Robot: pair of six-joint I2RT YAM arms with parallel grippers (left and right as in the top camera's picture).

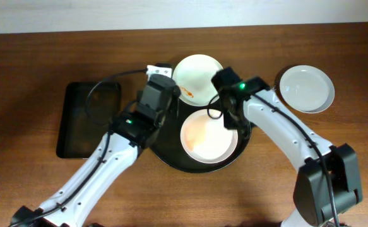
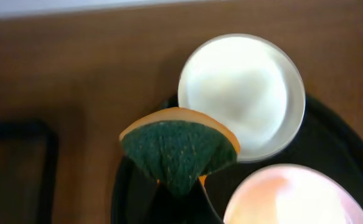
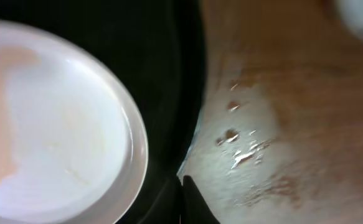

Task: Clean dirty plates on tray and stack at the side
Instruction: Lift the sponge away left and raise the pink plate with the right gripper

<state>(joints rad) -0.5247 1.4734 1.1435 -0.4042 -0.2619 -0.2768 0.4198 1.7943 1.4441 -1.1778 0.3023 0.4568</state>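
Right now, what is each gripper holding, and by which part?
Left gripper pinches the sponge at its narrow bottom end. Right gripper is shut beside the tray rim; a hold on it cannot be told.

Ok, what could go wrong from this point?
The white bowl lies across the far rim of the tray; a push from the sponge could tip it or slide it off. A wet patch glistens on the table beside the tray, so anything stacked there might slip.
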